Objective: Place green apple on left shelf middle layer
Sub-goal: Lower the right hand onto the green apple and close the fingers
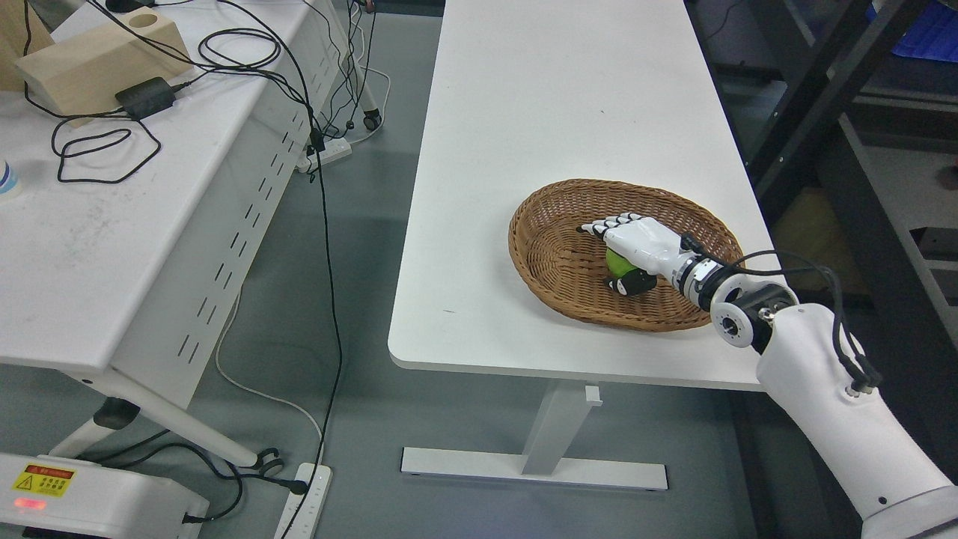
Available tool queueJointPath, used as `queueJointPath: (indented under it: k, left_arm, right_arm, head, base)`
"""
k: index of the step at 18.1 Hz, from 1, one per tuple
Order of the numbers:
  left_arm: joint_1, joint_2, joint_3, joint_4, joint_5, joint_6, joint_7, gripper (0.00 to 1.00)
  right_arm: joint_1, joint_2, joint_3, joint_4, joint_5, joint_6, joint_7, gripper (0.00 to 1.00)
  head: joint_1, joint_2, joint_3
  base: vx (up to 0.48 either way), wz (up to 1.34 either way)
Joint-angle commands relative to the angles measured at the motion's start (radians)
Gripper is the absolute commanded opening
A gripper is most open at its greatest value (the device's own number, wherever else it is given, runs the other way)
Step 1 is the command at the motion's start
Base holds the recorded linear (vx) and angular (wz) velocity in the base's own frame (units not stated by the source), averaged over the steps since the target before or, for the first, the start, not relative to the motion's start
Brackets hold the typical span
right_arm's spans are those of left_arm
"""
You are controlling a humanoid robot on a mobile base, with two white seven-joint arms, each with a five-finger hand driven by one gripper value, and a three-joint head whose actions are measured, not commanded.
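While your right hand (632,254) sits over the green apple (618,262) in the wicker basket (554,254) (right of centre), fingers extended and not yet closed, wrap them fully before lifting.

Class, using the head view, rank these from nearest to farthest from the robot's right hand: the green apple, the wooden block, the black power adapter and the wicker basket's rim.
1. green apple, under the right hand, inside the basket.
2. wicker basket rim, around the hand.
3. black power adapter, far left table.
4. wooden block, just beyond the adapter, upper left.
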State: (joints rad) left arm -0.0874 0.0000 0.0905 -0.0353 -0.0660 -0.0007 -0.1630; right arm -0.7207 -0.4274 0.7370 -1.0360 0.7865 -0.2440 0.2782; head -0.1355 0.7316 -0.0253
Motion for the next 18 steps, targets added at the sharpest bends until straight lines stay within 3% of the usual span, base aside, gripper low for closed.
queueJointPath:
  k: [1,7,12,14,16,18]
  left_arm:
    - [0.000,0.017,0.000,0.000,0.000,-0.001,0.000,1.00]
    - [0.000,0.017,0.000,0.000,0.000,-0.001,0.000,1.00]
    - [0.000,0.017,0.000,0.000,0.000,-0.001,0.000,1.00]
    - [0.000,0.017,0.000,0.000,0.000,-0.001,-0.001,1.00]
    - [0.000,0.017,0.000,0.000,0.000,-0.001,0.000,1.00]
    - [0.000,0.017,0.000,0.000,0.000,-0.001,0.000,1.00]
  right_arm:
    - [0.003,-0.030,-0.036,0.028,-0.104,-0.006,0.035,1.00]
    - [-0.002,-0.031,-0.044,0.019,-0.105,-0.006,0.033,0.98]
    - [-0.005,-0.031,-0.096,0.007,-0.102,-0.004,0.024,0.83]
    - [-0.005,-0.033,-0.100,0.007,-0.102,-0.004,0.030,0.63]
    - [0.003,-0.033,-0.126,-0.006,-0.108,-0.008,0.048,0.26]
    - [0.006,-0.030,-0.151,-0.009,-0.107,-0.008,0.107,0.19]
  head:
    - [0.0000,0.000,0.000]
    - [0.0000,0.000,0.000]
    - [0.0000,0.000,0.000]
    - [0.0000,0.000,0.000]
    - [0.0000,0.000,0.000]
    - [0.0000,0.000,0.000]
  base:
    - [0.000,0.00]
    - [0.000,0.00]
    - [0.000,0.00]
    - [0.000,0.00]
    - [0.000,0.00]
    - [0.000,0.00]
